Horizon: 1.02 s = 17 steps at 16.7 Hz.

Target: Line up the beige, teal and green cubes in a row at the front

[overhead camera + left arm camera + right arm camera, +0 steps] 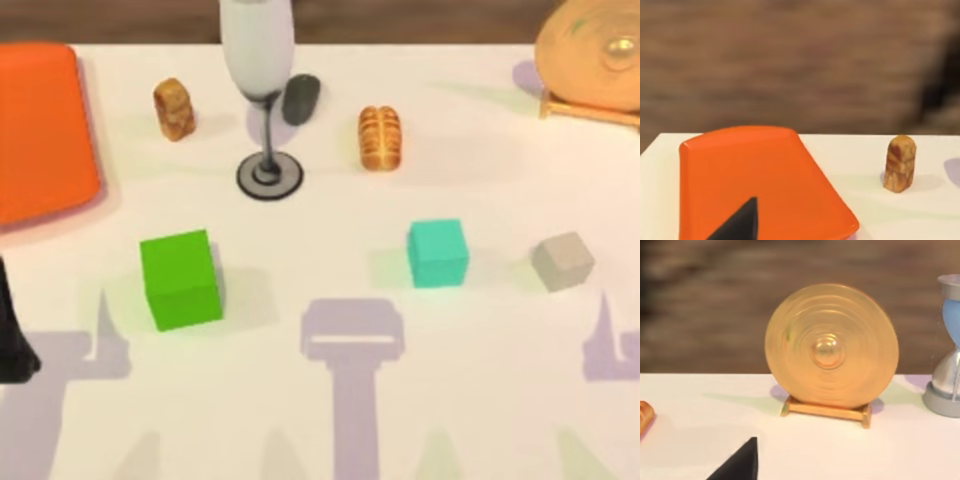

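The green cube point(181, 279), largest, sat nearest the left gripper point(15, 355), parked low at the table's left edge; whether its fingers were open could not be told. The teal cube point(438, 252) lay well to that gripper's right, the beige cube point(562, 261) farther still. Nothing was gripped, and the cubes stood loosely abreast but wide apart, so closing them up was left. The right gripper was unseen. Open room lay in front of them.

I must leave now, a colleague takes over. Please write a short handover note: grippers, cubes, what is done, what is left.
Left gripper: parked at the table's left edge. Right gripper: not in the top view.
Green cube front left, teal cube right of centre, beige cube further right, all apart, none held.
Done: nothing visibly.
Left: bring the three together into one tidy front row.
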Tool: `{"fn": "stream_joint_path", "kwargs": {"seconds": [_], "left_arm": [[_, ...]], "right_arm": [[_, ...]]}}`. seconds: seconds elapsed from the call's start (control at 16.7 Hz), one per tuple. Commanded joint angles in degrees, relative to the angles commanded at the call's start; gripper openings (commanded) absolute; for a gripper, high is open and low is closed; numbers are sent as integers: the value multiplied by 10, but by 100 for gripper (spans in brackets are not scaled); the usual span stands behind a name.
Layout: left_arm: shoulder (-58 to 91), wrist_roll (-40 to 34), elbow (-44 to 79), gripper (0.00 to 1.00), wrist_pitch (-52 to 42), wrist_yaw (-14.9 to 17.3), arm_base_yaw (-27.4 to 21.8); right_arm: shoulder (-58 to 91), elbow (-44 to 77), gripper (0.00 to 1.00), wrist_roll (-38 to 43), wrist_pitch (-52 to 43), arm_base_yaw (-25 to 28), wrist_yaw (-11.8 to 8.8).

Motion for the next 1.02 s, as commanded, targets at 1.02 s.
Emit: {"fn": "stream_joint_path", "kwargs": {"seconds": [1.02], "left_arm": [[0, 0, 0, 100, 0, 0, 0]], "right_arm": [[661, 510, 100, -28, -356, 67, 0]]}}
